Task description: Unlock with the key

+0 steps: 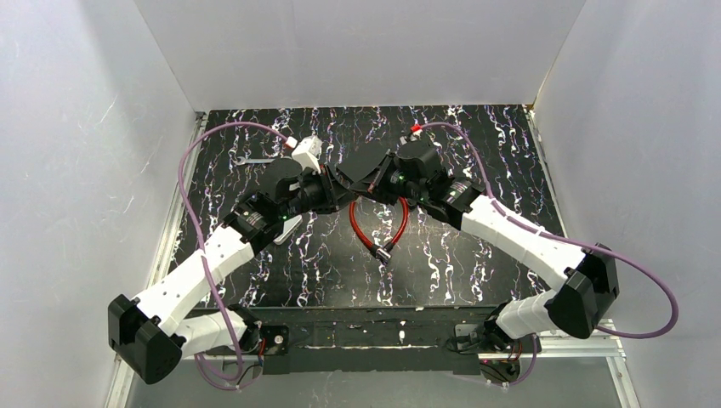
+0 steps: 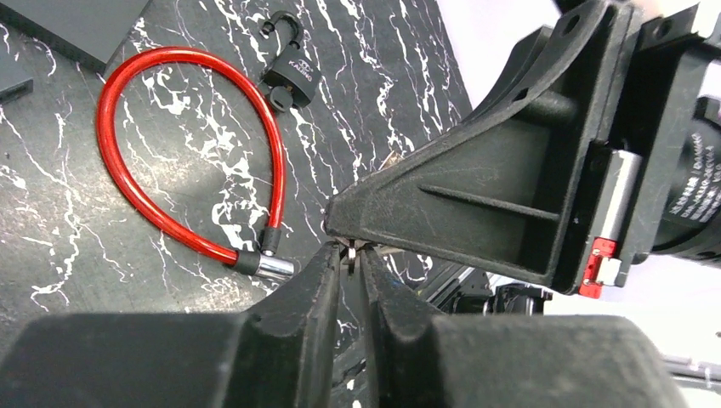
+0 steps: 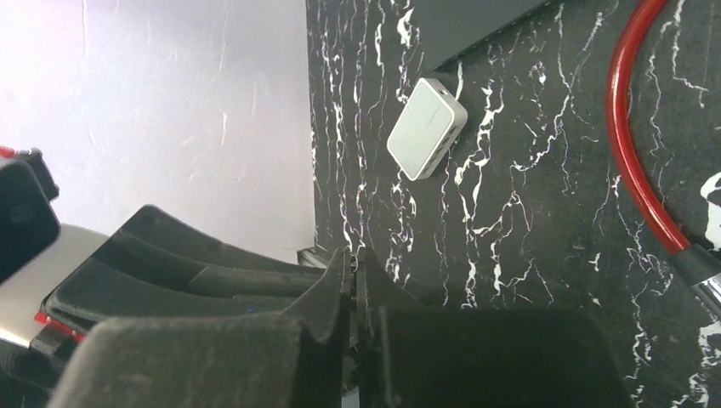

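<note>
left gripper [image 2: 350, 257] and right gripper [image 3: 353, 262] tip to tip above table [image 1: 476, 153] middle, key [image 2: 351, 252] between left fingers, cable loop [image 2: 277, 183] on table below, padlock [image 2: 291, 81] just beside loop, box [image 3: 428, 127] left of loop, wrench [image 1: 255, 160] back left

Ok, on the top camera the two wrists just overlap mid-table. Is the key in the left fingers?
Observer: Yes. The left wrist view shows the key, its small ring pinched between the tips of the left fingers.
Operator: And the right fingers?
Observer: The right wrist view shows the right fingers closed together. I can't tell whether they grip the key too.
Operator: Where's the lock? I can't make it out under the arms.
Observer: A black padlock lies on the table beside the red cable, and neither gripper touches it.
</note>
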{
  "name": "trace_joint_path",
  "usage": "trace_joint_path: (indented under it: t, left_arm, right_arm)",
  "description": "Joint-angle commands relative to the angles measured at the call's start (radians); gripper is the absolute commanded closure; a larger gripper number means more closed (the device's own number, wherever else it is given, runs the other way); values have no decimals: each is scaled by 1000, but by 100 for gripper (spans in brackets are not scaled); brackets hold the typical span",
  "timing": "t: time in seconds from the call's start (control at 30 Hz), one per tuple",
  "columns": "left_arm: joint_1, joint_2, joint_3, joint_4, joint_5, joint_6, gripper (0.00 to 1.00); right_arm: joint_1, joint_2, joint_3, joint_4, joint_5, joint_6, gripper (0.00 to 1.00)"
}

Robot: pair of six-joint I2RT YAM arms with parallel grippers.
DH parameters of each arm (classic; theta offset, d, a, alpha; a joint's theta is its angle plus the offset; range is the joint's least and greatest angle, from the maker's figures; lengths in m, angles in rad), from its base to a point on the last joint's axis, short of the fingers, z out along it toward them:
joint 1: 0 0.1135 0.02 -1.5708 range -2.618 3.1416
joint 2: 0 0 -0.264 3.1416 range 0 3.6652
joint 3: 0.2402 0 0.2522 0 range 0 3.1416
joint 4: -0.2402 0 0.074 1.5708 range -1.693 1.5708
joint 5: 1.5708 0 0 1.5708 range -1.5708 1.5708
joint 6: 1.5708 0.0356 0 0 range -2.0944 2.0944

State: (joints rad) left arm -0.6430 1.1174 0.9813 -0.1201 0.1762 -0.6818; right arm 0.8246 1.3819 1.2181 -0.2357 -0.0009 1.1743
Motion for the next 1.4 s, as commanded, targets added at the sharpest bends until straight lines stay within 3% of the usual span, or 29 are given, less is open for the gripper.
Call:
trace_joint_path:
  t: [0.0,0.27,0.53,0.73,0.97,1.17,1.3,1.37]
  left_arm:
    - [0,-56,34,-39,36,23,79]
    - [15,-201,64,-192,117,25,46]
    - [102,-386,61,-162,235,-21,31]
    - [147,-388,115,-77,267,-68,25]
    - [154,-313,140,108,244,-180,17]
    - [153,-206,194,178,308,-195,16]
    - [153,-157,230,180,320,-181,18]
    - [154,-136,246,180,334,-178,31]
  right_arm:
    - [9,-18,94,43,-84,-118,99]
    - [-9,-90,27,255,-159,-164,99]
    - [-28,-125,-25,595,-324,-111,99]
    - [-28,-105,16,735,-407,-76,99]
    - [-28,-66,85,748,-448,-66,99]
    - [-28,-63,94,733,-457,-65,99]
    - [-28,-60,100,721,-459,-70,99]
    - [-28,-59,100,717,-459,-70,99]
